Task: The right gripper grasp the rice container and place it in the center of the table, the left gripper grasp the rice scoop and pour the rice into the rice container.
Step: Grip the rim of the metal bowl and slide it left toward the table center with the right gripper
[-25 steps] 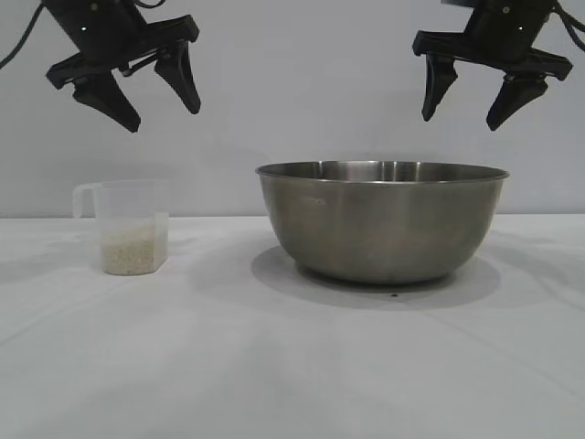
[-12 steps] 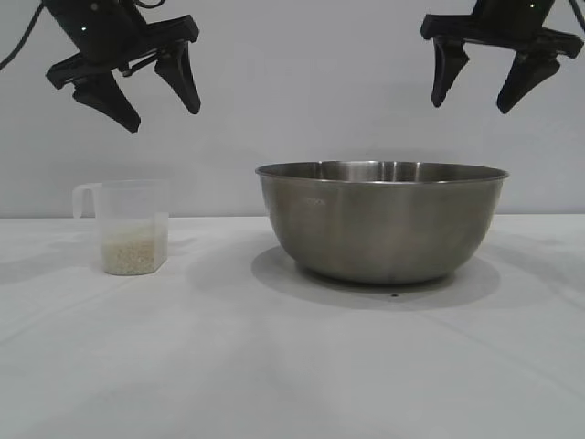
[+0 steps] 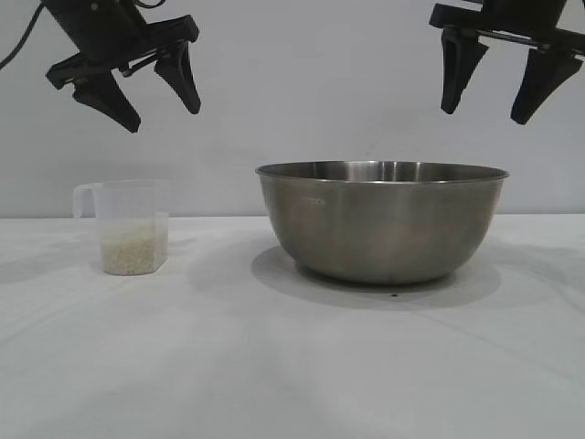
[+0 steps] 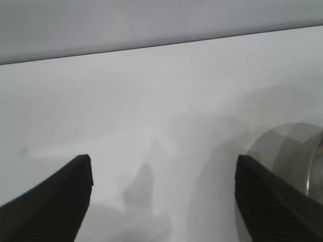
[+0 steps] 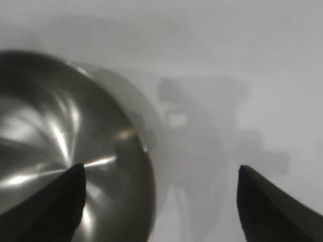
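The right pincer (image 3: 501, 87) hangs open above the bowl (image 3: 382, 222), and the left pincer (image 3: 157, 91) hangs open above the cup (image 3: 128, 226). Nothing is held yet. The bowl sits mid-counter (image 3: 274, 366), a bit right; the cup with rice (image 3: 132, 251) stands near the left edge, so every step is left.

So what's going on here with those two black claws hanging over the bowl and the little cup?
Nothing is being held yet. The right end effector hangs open in the air above the right edge of the rice container, a big steel bowl that looks empty inside. The left end effector hangs open above the rice scoop, a small clear cup with rice in its bottom. Both bowl and cup stand on the white table, apart from each other.
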Robot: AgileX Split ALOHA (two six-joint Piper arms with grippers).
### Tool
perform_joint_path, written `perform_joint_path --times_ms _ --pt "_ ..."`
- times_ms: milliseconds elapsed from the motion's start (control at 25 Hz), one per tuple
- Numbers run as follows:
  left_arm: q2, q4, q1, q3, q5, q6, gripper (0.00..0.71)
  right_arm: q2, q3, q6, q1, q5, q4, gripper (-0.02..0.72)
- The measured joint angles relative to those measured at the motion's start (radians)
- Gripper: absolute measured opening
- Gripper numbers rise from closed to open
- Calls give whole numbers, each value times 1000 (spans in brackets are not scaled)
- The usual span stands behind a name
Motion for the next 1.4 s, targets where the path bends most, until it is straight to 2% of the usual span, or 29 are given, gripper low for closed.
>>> perform_joint_path --times_ms 360,400,720,800,1040,1200,1400 --pt "0 0 0 0 0 1 517 98 0 -1 0 17 12 527" --pt "0 0 0 0 0 1 517 106 0 -1 0 15 15 462" --pt "0 0 0 0 0 1 517 139 0 -1 0 -6 19 78" --pt "0 0 0 0 0 1 517 139 0 -13 0 -4 32 0" --pt "0 0 0 0 0 1 517 140 -2 -35 17 47 51 0" --pt "0 0 0 0 0 1 517 143 -2 -62 70 81 61 0" --pt "0 0 0 0 0 1 517 143 -2 -74 144 82 74 0"
